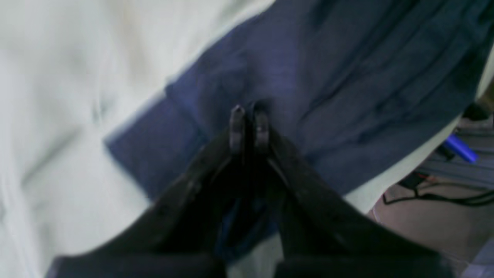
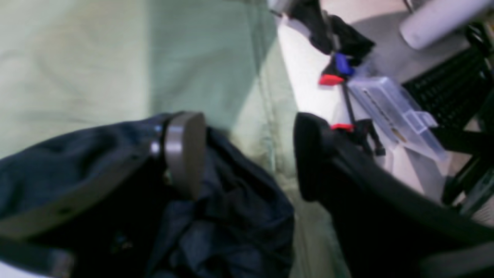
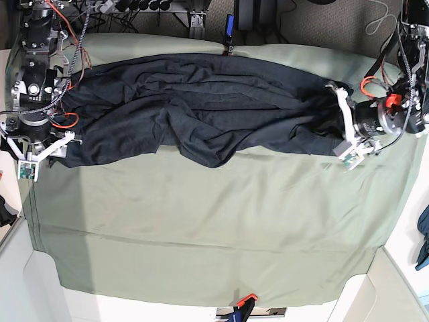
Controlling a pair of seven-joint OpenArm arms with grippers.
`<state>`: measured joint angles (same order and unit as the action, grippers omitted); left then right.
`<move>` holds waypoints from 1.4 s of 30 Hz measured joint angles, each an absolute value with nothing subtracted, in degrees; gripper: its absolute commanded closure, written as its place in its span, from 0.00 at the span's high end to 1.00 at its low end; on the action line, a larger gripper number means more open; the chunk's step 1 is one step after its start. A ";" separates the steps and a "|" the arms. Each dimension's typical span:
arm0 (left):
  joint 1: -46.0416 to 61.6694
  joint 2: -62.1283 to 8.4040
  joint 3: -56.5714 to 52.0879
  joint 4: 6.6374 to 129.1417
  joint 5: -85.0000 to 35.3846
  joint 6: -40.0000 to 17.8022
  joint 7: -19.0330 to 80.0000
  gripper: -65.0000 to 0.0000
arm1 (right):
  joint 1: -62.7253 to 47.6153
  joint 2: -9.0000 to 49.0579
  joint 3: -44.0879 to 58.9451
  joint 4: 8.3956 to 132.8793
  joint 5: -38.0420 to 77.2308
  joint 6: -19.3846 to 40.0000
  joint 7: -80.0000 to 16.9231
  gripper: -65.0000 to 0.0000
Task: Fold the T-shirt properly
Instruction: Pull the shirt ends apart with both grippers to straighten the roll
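The dark navy T-shirt [image 3: 201, 111] lies stretched crosswise over the far half of the sage-green table cloth [image 3: 201, 221], rumpled in the middle. My left gripper [image 1: 249, 127] has its jaws pressed together on the fabric of a sleeve [image 1: 308, 77], just up from the cuff [image 1: 154, 143]. In the base view it [image 3: 340, 124] is at the shirt's right end. My right gripper [image 2: 247, 158] is open, one finger [image 2: 185, 152] resting over bunched shirt fabric [image 2: 231, 216], the other over the green cloth. In the base view it [image 3: 43, 151] is at the shirt's left end.
A blue clamp [image 3: 229, 28] holds the cloth at the far edge and an orange-blue one [image 3: 242, 303] at the near edge. The right wrist view shows a clear plastic box [image 2: 389, 112] and a red-blue clamp [image 2: 335, 73] beyond the table edge. Cables [image 1: 444, 195] hang past the edge.
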<state>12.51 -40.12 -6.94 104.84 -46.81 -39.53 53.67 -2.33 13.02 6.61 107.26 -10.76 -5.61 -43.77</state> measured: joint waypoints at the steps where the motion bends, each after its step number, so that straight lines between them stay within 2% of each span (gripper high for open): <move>1: 13.37 -39.59 -9.04 104.84 -46.94 -39.48 53.63 0.00 | -2.20 13.02 6.92 106.06 -10.17 -5.56 -43.24 0.29; 3: 14.37 -38.26 -12.25 104.84 -46.89 -39.51 53.49 0.00 | -2.02 12.97 7.05 103.50 -9.80 -5.56 -41.58 0.02; 4: 14.68 -37.76 -13.06 104.75 -46.22 -39.48 52.75 0.00 | -1.91 12.97 7.11 102.48 -9.28 -5.37 -40.40 0.00; 5: 14.92 -37.30 -13.41 104.53 -45.67 -39.48 52.21 0.04 | -1.69 12.99 7.18 101.54 -8.21 -3.81 -39.51 0.00; 9: 14.90 -36.34 -13.47 101.27 -42.81 -39.51 52.05 0.43 | -0.12 12.84 7.20 98.70 -1.96 2.37 -38.65 0.00; 10: 14.90 -36.16 -13.47 99.94 -42.92 -39.51 52.03 0.50 | 0.27 12.82 7.18 97.82 -1.85 2.42 -38.48 0.00; 11: 14.94 -36.18 -13.47 98.50 -42.94 -39.55 52.05 0.52 | 0.47 12.84 7.18 96.88 -2.09 2.79 -38.33 0.00; 17: 15.07 -36.14 -13.87 94.00 -43.83 -38.00 52.12 0.52 | -0.01 12.84 7.62 90.28 -2.24 3.44 -38.70 0.00; 25: 14.50 -34.22 -25.54 92.92 -52.90 -37.71 50.65 0.52 | -1.61 13.02 8.32 89.62 0.21 4.32 -37.71 0.00; 28: 13.23 -33.30 -25.23 87.26 -54.98 -37.76 52.27 0.56 | -1.56 13.04 8.38 89.62 2.04 4.34 -37.71 0.00; 33: 10.90 -32.86 -25.26 76.82 -62.57 -39.33 55.33 0.56 | -1.63 12.99 8.40 89.62 1.96 6.31 -37.69 0.00; 37: 10.79 -32.14 -25.26 75.33 -68.29 -39.29 58.28 0.59 | -1.61 12.99 8.40 89.62 2.15 6.46 -37.69 0.00; 42: 10.96 -29.17 -24.32 75.29 -69.23 -39.31 58.48 0.65 | -1.61 12.99 8.40 89.62 3.51 6.46 -37.71 0.00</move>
<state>10.96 -29.17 -24.32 75.29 -69.23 -39.31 58.48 -1.61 12.99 8.40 89.62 3.51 6.46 -37.71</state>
